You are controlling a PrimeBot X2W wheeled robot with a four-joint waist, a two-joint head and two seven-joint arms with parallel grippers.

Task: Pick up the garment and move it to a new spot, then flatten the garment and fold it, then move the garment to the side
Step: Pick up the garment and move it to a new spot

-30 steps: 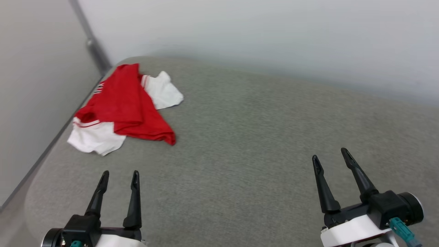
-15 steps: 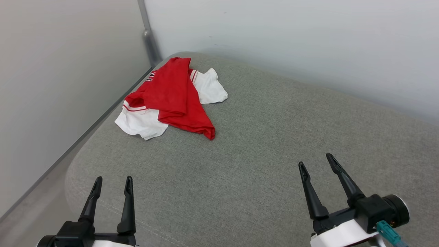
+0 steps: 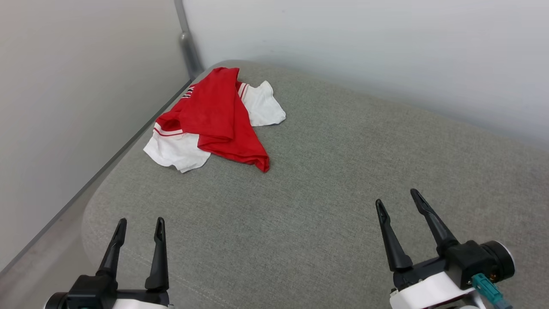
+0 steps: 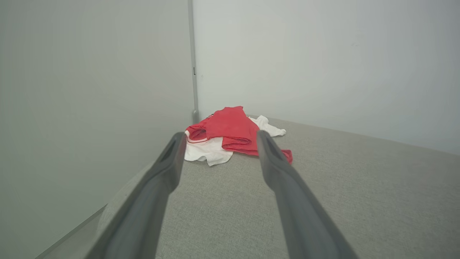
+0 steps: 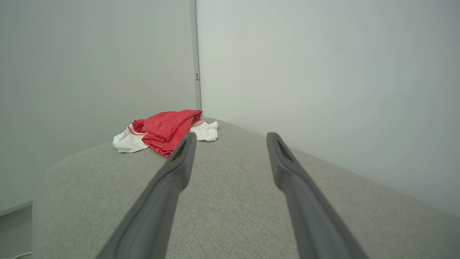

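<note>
Left gripper (image 3: pixel 140 221): lower left of the head view, jaws spread apart, the two dark fingers (image 3: pixel 159 257) nearly parallel and pointing up the view.
Right gripper (image 3: pixel 397 196): lower right of the head view, jaws spread apart, its fingers leaning slightly leftward, tips higher in the view than the left pair.
Right wrist: white housing (image 3: pixel 429 292) under a black block, with a teal connector (image 3: pixel 484 288) on its right side.
Wrist views: each pair of fingers rises from the bottom edge with a wide gap between the tips.

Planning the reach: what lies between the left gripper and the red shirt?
Only bare grey cushion lies between the left gripper and the shirt; the head view shows it.
</note>
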